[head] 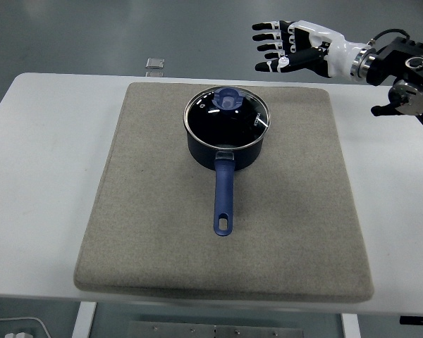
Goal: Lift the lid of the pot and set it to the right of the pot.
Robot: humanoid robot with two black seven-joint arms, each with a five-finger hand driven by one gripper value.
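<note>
A dark blue pot (225,144) stands on the grey mat (148,211), its blue handle (223,197) pointing toward the near edge. A glass lid (226,117) with a blue knob (228,98) sits closed on the pot. My right hand (285,48) hovers high above the mat's far edge, up and to the right of the lid, fingers spread and pointing left, holding nothing. It is well apart from the knob. The left arm does not show.
The mat lies on a white table (42,155). A small pale object (154,65) rests on the floor beyond the table's far edge. Bare mat stretches to the right of the pot.
</note>
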